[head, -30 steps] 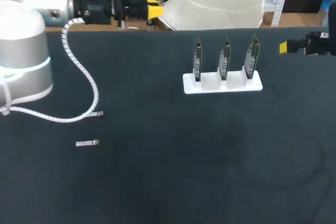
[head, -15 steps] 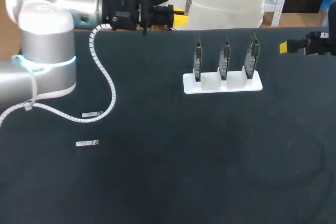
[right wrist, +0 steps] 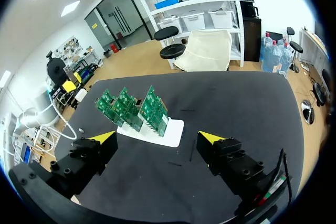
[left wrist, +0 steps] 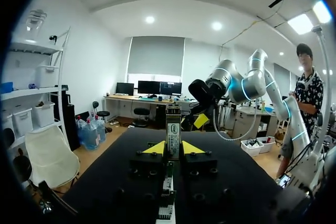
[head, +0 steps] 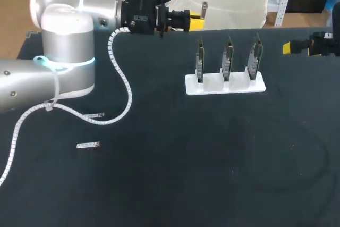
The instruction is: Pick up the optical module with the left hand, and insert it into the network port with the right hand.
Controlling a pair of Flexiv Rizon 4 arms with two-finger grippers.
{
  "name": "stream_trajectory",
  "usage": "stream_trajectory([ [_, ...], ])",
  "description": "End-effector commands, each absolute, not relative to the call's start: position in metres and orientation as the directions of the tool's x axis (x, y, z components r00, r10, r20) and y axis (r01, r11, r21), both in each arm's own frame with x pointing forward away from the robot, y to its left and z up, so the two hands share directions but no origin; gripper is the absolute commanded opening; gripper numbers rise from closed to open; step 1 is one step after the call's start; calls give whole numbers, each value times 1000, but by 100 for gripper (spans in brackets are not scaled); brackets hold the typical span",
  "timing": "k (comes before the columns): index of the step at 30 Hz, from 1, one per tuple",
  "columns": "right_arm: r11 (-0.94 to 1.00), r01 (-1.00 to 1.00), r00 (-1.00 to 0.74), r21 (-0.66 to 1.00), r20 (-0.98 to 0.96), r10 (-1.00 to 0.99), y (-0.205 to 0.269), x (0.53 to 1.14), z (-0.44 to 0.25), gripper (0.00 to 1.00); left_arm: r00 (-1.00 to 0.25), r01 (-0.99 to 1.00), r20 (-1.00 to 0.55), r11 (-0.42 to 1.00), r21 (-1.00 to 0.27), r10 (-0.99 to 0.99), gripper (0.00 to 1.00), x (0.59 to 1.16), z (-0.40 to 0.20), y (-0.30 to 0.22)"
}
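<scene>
My left gripper (head: 196,20) hangs over the table's far edge, just left of the circuit boards, shut on a small silver optical module (head: 204,8). In the left wrist view the module (left wrist: 172,128) stands upright between the yellow tips of that gripper (left wrist: 172,148). Three green boards (head: 227,59) with network ports stand in a white holder (head: 224,85). My right gripper (head: 289,48) waits at the far right edge. In its own view that gripper (right wrist: 157,139) is open and holds nothing, with the boards (right wrist: 134,108) ahead of it.
Two more silver modules lie on the black table at the left, one (head: 88,145) nearer the front and one (head: 95,115) beside the left arm's white cable (head: 125,86). The holder's white base (right wrist: 170,132) juts toward my right gripper.
My left arm has swung right along the far edge, carrying the module from the table's left toward the boards. The right arm has stayed still.
</scene>
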State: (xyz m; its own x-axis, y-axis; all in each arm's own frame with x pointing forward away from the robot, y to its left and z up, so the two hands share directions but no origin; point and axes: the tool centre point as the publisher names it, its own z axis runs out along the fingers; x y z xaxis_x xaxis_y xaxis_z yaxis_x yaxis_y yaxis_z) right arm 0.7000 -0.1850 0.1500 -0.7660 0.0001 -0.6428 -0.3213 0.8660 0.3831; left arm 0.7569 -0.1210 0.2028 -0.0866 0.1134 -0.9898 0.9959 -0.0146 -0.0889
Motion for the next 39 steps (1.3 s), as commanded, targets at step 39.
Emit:
stream_trajectory([
  [39,866,-321,-766,383,-643,0,-185,700,150,100,-159,987,-981,-7,-160,108,0,764,177,-123],
])
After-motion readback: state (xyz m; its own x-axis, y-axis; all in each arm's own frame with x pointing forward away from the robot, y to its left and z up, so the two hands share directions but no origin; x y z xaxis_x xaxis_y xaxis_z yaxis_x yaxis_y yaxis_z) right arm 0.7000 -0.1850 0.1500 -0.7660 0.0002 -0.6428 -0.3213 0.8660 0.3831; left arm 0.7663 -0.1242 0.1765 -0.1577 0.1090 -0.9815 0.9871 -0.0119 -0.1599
